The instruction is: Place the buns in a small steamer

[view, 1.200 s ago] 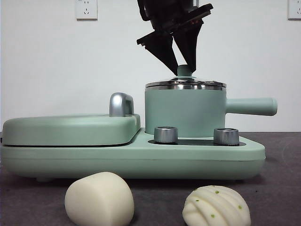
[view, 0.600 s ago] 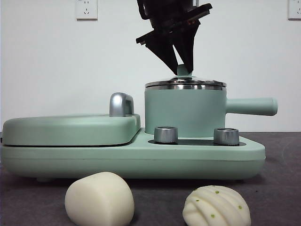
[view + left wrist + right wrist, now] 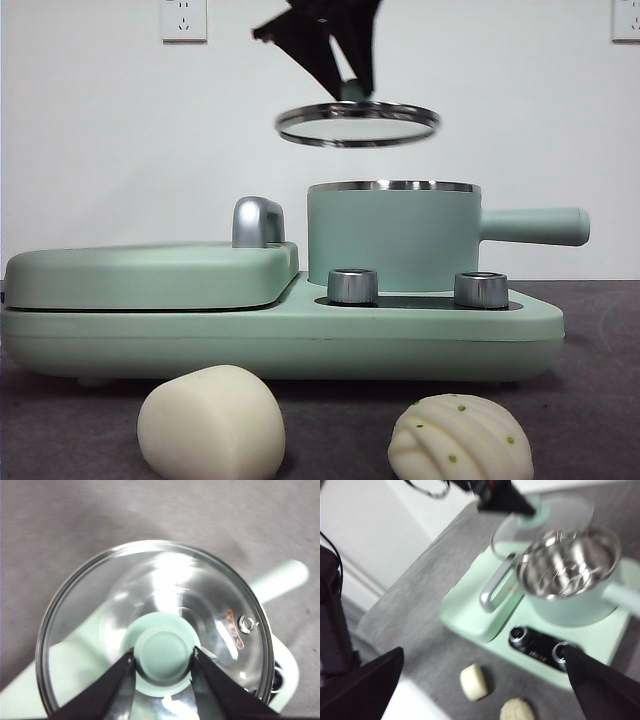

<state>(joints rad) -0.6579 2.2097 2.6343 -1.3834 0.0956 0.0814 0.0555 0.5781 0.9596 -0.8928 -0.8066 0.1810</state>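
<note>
**Left tool holds the glass lid clear of the pot**

Left tool (image 3: 162,666) has its 2 black jaws closed on the round mint-green knob (image 3: 163,652) of the clear glass lid with a steel rim (image 3: 90,605). In the front view the same tool (image 3: 345,75) comes down from the top edge, and the lid (image 3: 357,123) hangs in the air above the pot, tilted a little and apart from the pot's rim.

The small mint-green cylindrical steamer pot with a steel rim (image 3: 392,238) stands uncovered on the right part of a mint-green cooker base (image 3: 300,340), its long straight handle (image 3: 535,226) pointing to the side. From the right wrist view, the pot's shiny steel inside (image 3: 565,565) is bare. 2 silver dials (image 3: 352,285) sit on the base in front of the pot. Beside the pot lies the flat mint-green hinged griddle (image 3: 150,275), closed, with its chrome handle (image 3: 258,221) next to the pot.

Both buns rest on the dark grey desk (image 3: 600,400) in front of the cooker, well apart from the pot: the smooth rounded off-white bun (image 3: 212,422), and the ridged shell-shaped bun with green specks (image 3: 460,438) beside it, with a gap between the 2.

Right tool (image 3: 485,690) hovers high over the desk's near side with its jaws spread wide, gripping nothing.
</note>
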